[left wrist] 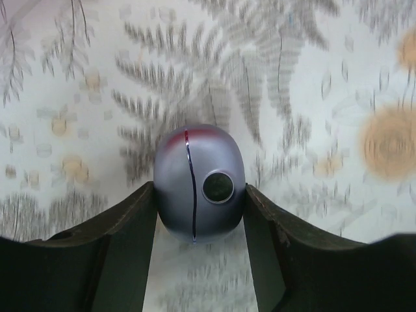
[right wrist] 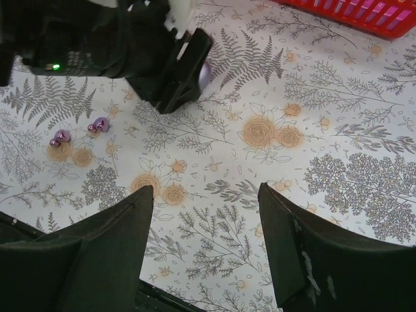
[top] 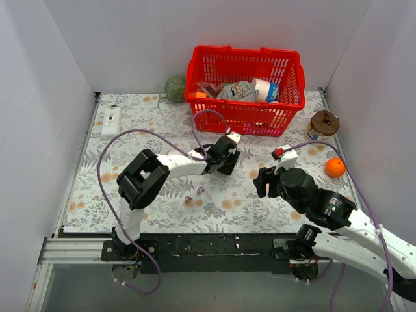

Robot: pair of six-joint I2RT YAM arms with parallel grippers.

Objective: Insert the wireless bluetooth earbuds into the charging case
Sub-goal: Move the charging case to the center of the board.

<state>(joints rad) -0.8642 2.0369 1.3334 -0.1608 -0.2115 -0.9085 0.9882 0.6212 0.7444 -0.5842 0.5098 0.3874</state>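
Charging case closed, pinched in left pincer, earbuds loose outside

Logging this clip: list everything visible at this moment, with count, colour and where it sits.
charging case: one, lavender-grey, mid-table, gripped on both sides
earbuds: two, glossy purple, loose on the cloth, nearer and left of the case
basket: one, red, far centre, holding mixed packaged items
ball: one, green, just left of the basket
flat box: one, white, far left
round lump: one, brown, far right
orange: one, orange, right side, nearer than the lump
tablecloth: one, white with floral print
left gripper: black, shut on the case
right gripper: black, open, empty, right of centre
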